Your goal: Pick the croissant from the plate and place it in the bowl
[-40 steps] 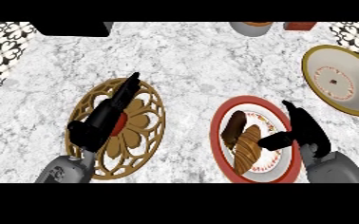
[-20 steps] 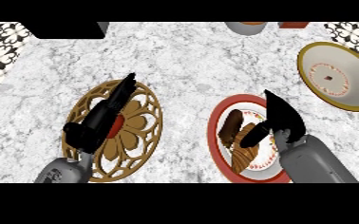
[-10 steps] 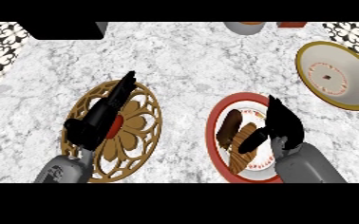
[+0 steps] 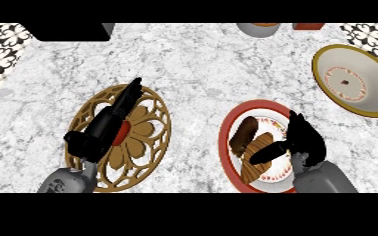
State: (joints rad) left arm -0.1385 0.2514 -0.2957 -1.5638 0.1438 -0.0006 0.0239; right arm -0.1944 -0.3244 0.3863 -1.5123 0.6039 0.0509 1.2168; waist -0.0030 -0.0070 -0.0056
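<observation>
Croissant (image 4: 255, 155) lies on the red-rimmed plate (image 4: 230, 130) beside a dark pastry (image 4: 244, 132), with the right robot hand (image 4: 299, 140) curled onto it. The left robot hand (image 4: 107, 125) rests straight-fingered over a wooden trivet (image 4: 151, 130); the bowl (image 4: 347, 77) sits well apart on the desk (image 4: 192, 65).

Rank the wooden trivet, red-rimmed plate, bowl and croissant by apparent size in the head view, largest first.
1. Wooden trivet.
2. Red-rimmed plate, slightly smaller, though partly hidden by the right hand.
3. Bowl, cut off at the edge, so unsure.
4. Croissant, clearly smallest.
</observation>
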